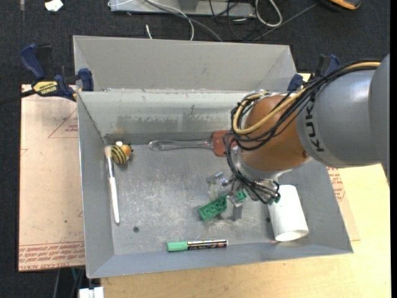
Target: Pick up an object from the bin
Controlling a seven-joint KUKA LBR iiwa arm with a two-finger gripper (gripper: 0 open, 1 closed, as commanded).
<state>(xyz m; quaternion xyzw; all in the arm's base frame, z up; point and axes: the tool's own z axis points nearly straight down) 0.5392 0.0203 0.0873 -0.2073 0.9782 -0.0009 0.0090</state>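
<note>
The gripper (pixel 229 197) sits over a flat green piece (pixel 213 209) at the bin's (pixel 93 166) front centre; we cannot tell whether it is spread or closed. A white cylinder (pixel 288 215) lies just right of it, a green-capped marker (pixel 197 245) in front, a clear-handled tool (pixel 183 144) behind.

Grey arm (pixel 347 123) comes in over the right wall of the bin (pixel 93 166), thick link angled down toward the bin's floor. Wrist wears a rounded orange cover (pixel 270 138), sitting over the bin's right half, nearer its back wall. Black and yellow cables (pixel 273 112) loop across the cover's top, a few trailing beneath. Metal claw (pixel 231 196) points down, low over the bin's floor, right of centre, toward the front wall.
</note>
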